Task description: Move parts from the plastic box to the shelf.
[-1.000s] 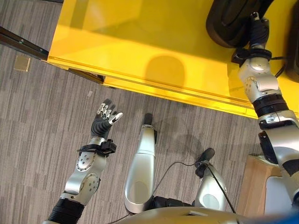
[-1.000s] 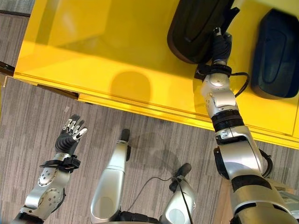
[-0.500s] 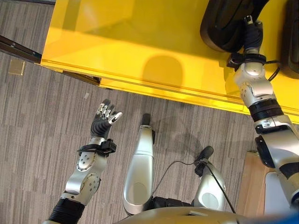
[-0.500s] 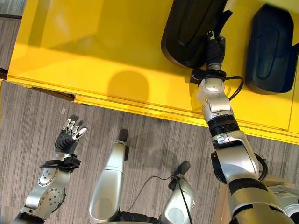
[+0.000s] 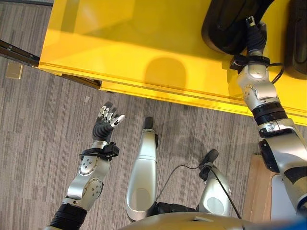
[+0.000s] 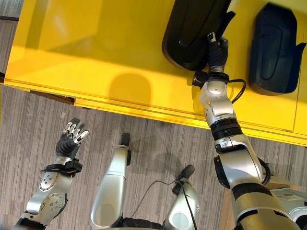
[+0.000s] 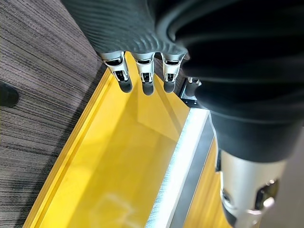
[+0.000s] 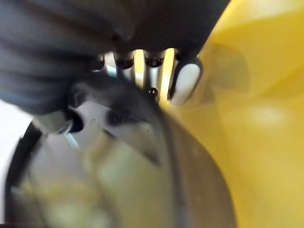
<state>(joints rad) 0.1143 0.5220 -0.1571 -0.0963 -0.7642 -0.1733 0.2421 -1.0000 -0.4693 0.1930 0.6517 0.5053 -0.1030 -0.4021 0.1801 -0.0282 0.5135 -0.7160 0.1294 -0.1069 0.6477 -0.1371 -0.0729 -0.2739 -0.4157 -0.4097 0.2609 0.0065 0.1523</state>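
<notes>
**Right hand on a black part on the yellow table**

From the left eye view, my left hand (image 5: 106,120) hangs over the carpet floor (image 5: 43,124) with its fingers straight and slightly spread, holding nothing. My right arm reaches over the yellow table (image 5: 144,43), and my right hand (image 5: 253,36) sits at the edge of a large black part (image 5: 225,28).

From the right eye view, I count two dark parts on the table: the one at my right hand and a second part (image 6: 273,48) just beside it, apart from it.

The left wrist view confirms straight, empty fingers near the table's edge.

In the right wrist view the fingers (image 8: 185,83) lie against the dark curved shell; I cannot tell whether they close round it.

I judge the part to be a stiff, smooth moulded shell, bulky rather than heavy, probably slippery. I would take it by its rim, not its rounded back.
</notes>
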